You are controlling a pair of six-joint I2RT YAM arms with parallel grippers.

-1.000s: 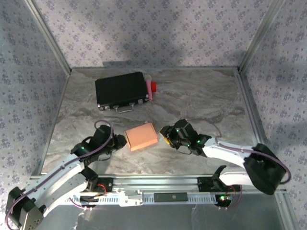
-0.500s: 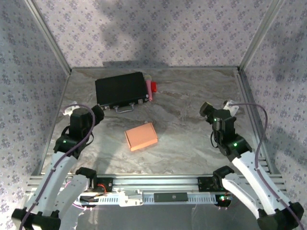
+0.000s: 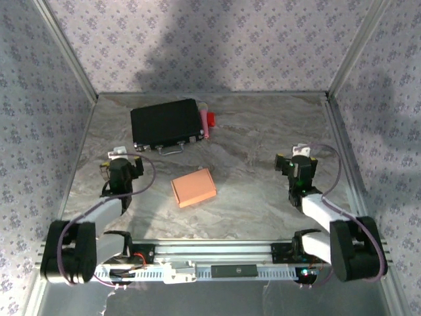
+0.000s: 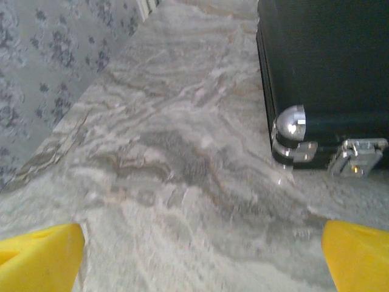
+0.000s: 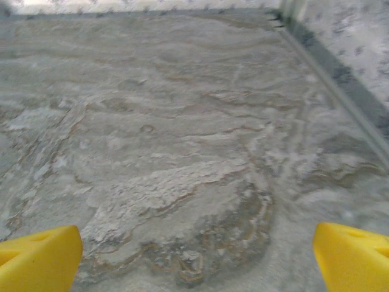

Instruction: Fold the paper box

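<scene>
Paper box (image 3: 193,187) is sitting folded shut as a small orange-tan block near the middle of the marbled table (image 3: 263,138), nearer you than the black case (image 3: 166,123), and it is keeping the same spot and the same slight turn it had a second ago. What is changing is your arms. A second ago both grippers were crowding the box, one just beside its left end and one just beside its right end. Half a second ago they were already lifting away to the sides. Now your left gripper (image 3: 120,159) is hanging back over the left side of the table, well apart from the box, and your right gripper (image 3: 299,159) is doing the same on the right side.

Both are standing wide and holding nothing. In the left wrist view the yellow fingertips (image 4: 39,255) are showing only at the bottom corners, with bare marble between them and the case's metal corner and latch ahead to the right. In the right wrist view the yellow fingertips (image 5: 355,255) are spread just as far over bare table. A pink and red item (image 3: 208,121) is lying against the case's right end.
</scene>
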